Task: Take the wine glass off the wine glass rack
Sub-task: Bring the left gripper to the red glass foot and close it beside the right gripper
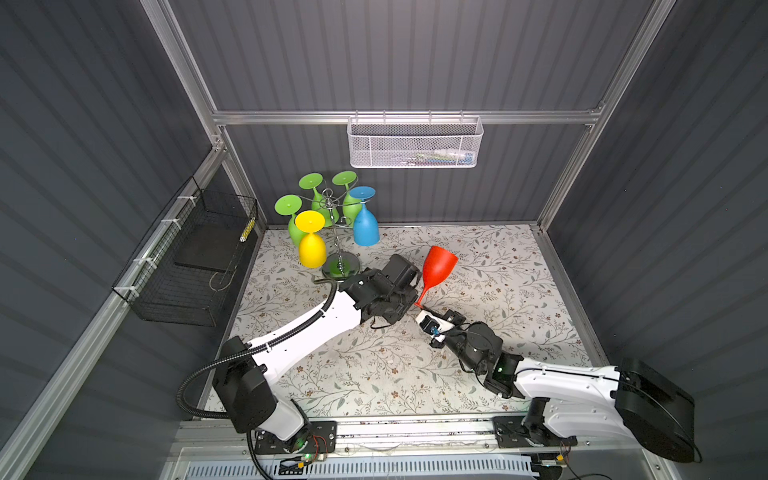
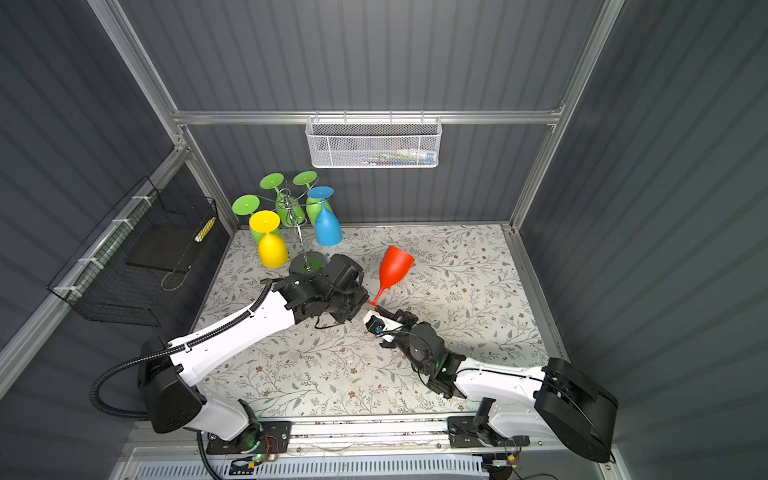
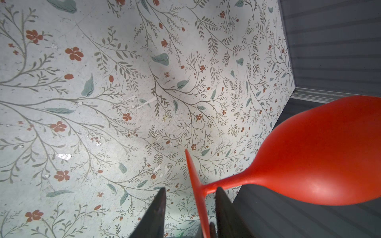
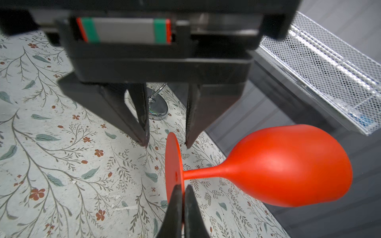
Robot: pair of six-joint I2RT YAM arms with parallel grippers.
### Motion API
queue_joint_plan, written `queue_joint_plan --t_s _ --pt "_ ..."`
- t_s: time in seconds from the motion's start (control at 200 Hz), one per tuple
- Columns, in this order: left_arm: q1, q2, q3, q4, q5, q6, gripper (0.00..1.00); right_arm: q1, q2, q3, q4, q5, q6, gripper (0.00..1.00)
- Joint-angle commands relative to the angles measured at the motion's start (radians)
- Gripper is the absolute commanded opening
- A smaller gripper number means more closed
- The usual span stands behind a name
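- Black wire basket (image 1: 183,266) on the side wall, left of the rack.
- Chrome rack (image 1: 336,232) upright on the flowered table (image 1: 519,299), in the back left corner. Round shiny base (image 4: 158,107) flat on the table.
- Hung foot-up from the rack's arms: three green glasses (image 1: 288,205) on the left and rear, a yellow glass (image 1: 311,247) at front left, a blue glass (image 1: 365,228) at right.
- Left gripper (image 4: 166,144) just right of the rack's base, pointing away from the rack. Jaws partly open, one finger (image 3: 158,206) on each side of the red glass's foot. Small gap at each fingertip in the right wrist view; no grip seen.
- White mesh basket (image 1: 415,145) on the back wall rail, above and to the right of the rack.
- Red wine glass (image 1: 438,266) off the rack, to its right and apart from it, clear of the table. Tilted, with the bowl up and leaning away from the rack and the foot (image 4: 173,164) lowest.
- Right gripper (image 4: 183,187) right of the rack, reaching in from the front. Jaws nearly closed, pinching the rim of the red glass's foot; glass carried by this grip alone.
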Motion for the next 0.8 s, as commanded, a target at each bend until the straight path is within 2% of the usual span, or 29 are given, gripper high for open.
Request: queue_joint_plan --t_s 0.0,0.18,0.35,0.565,0.796 --pt "-0.01 0.018 -0.016 0.008 -0.006 -0.022 0.37 0.01 0.003 0.028 0.042 0.008 -0.012 0.0" --pt "-0.012 0.025 -0.014 0.014 -0.017 -0.026 0.35 0.016 0.003 0.033 0.042 0.008 -0.012 0.0" --pt "-0.011 0.027 -0.025 0.021 -0.034 -0.023 0.21 0.02 0.01 0.033 0.044 0.012 -0.01 0.0" --pt "-0.011 0.027 -0.038 0.024 -0.043 -0.025 0.09 0.022 0.008 0.034 0.047 0.014 -0.007 0.0" --pt "-0.011 0.017 -0.063 0.05 -0.052 -0.018 0.05 0.023 -0.004 0.023 0.054 0.02 0.0 0.0"
